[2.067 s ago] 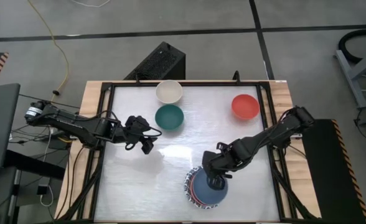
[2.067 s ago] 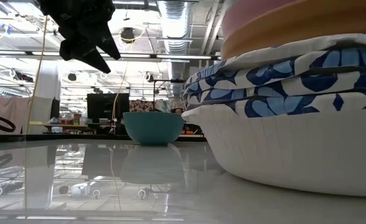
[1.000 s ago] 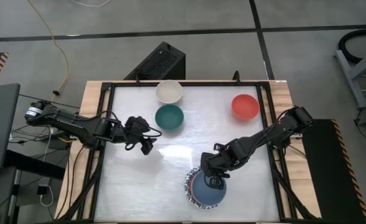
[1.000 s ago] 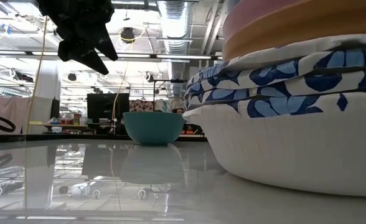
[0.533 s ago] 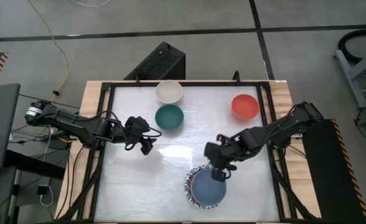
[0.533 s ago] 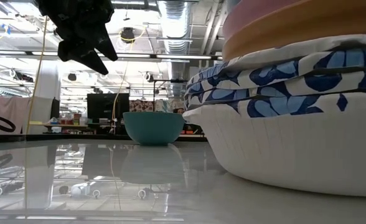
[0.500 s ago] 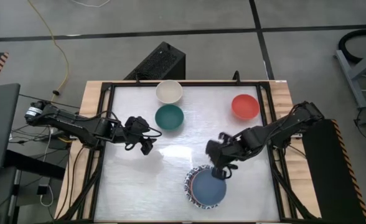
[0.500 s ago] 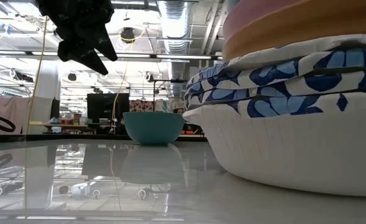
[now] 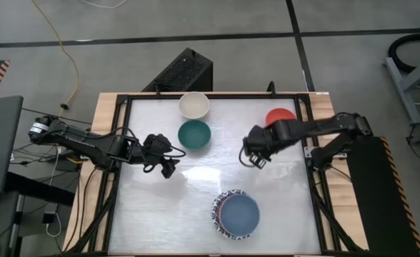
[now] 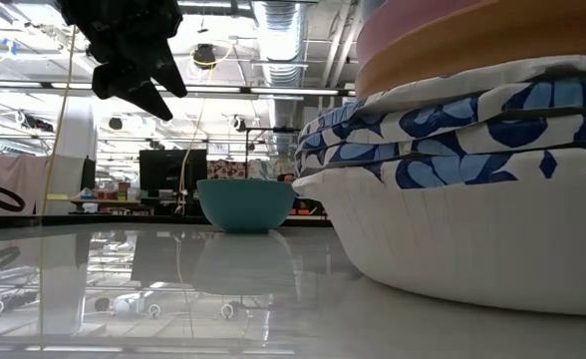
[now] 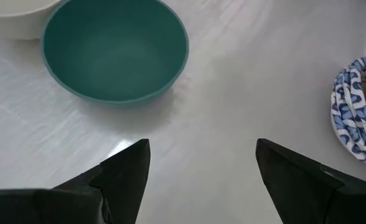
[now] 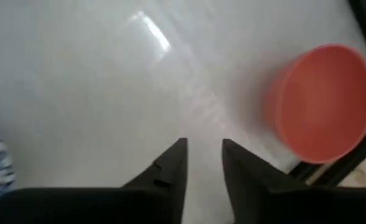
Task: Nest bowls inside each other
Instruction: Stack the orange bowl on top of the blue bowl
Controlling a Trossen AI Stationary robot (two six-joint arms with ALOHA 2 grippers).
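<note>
Tabletop [image 9: 196, 193] check: my right gripper [image 9: 256, 158], narrowly parted and empty, nears red bowl [image 9: 281, 114]; next I grab its rim.

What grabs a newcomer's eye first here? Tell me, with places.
The stack of nested bowls near the table's front edge, a blue bowl on top, fills the low view's right side. Behind it sit loose green, white and red bowls; the right gripper hovers empty by the red one.

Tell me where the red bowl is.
In the high view the red bowl sits near the table's far right corner, partly under the right arm, with the right gripper just beside it.
</note>
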